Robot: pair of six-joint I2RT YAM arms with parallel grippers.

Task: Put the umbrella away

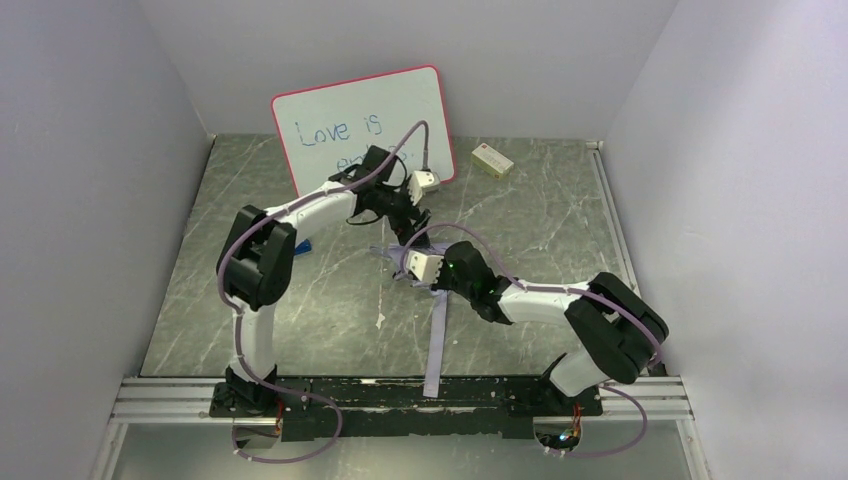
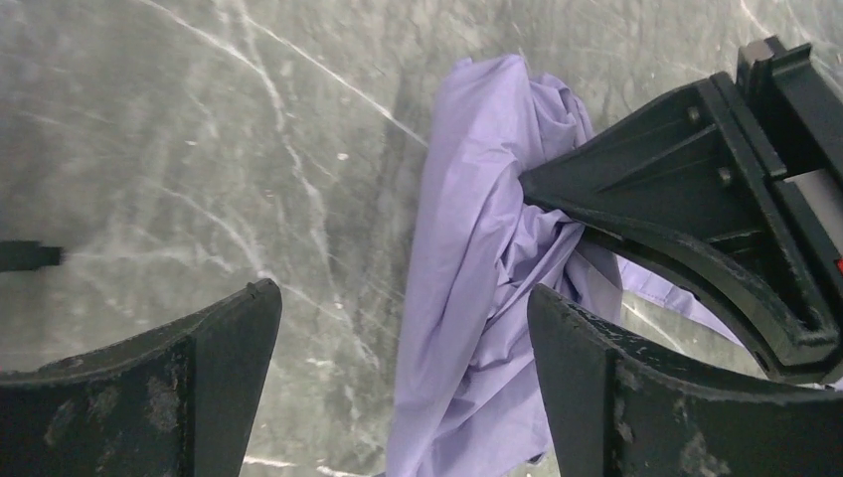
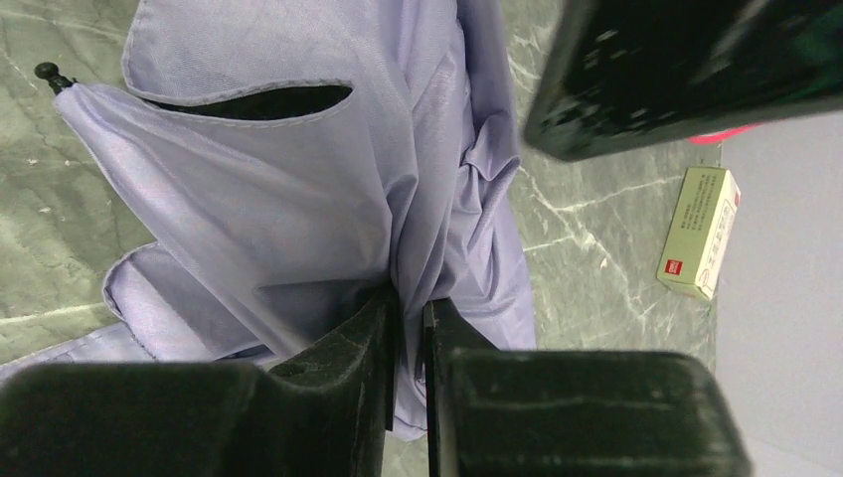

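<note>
Table [image 1: 320,320]: grey marbled top, with white walls on three sides.
Umbrella [image 3: 298,199]: pale lavender fabric, loose and crumpled, lying on the table near its middle, about halfway between the far and near edges (a dark slit in one panel shows black inside).
Rib tip [image 3: 45,72]: small black ball at one corner of the fabric, down on the table.
Strip [image 1: 436,345]: narrow lavender band running from the fabric heap straight to the near edge (I cannot tell whether it is joined to the umbrella).
Right gripper [image 3: 410,298]: fingers all but together, clamped on a gathered fold of the umbrella's fabric. It reaches in from the near right side.
Left gripper [image 2: 403,296]: fingers wide apart and holding nothing. It hangs over the heap from the far side, just beside the right gripper. The fabric lies below the gap between the fingers (contact cannot be told).
Whiteboard [image 1: 365,125]: red frame, propped against the back wall at the far edge. Its blue handwriting is partly hidden by the left arm.
Box [image 3: 699,234]: small cream carton with a red mark, lying flat near the far edge, right of the whiteboard and well apart from the umbrella.
</note>
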